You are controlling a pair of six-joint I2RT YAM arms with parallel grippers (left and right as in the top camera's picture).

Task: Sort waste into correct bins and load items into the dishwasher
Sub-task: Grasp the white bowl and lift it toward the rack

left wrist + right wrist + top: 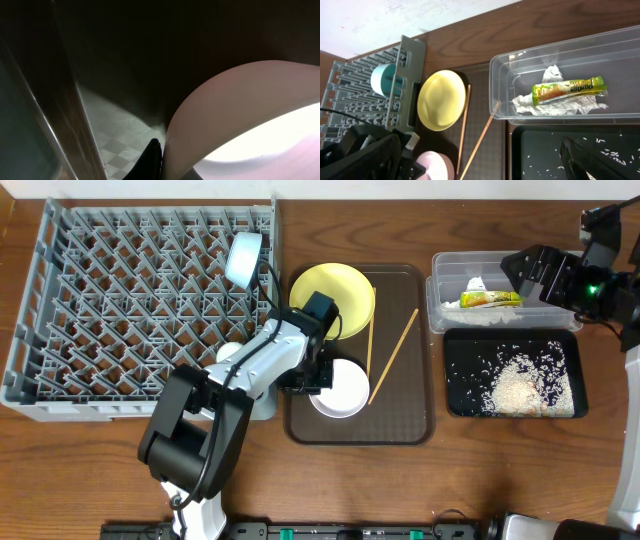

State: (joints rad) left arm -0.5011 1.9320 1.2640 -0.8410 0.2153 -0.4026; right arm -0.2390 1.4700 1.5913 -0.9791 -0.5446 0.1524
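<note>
Rim of white bowl (345,392) in left gripper (318,380), beside its one visible finger (149,162); closed on it

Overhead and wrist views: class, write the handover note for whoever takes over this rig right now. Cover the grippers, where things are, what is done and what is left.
Left gripper: at the rim of the white bowl on the brown tray; closed on it.
Right gripper: above the clear tub, nothing seen in it; wide open.
Done: wrapper in the tub, rice in the black tray, pale blue bowl in the dish rack.
Left: white bowl, yellow plate and two chopsticks go into the rack.
</note>
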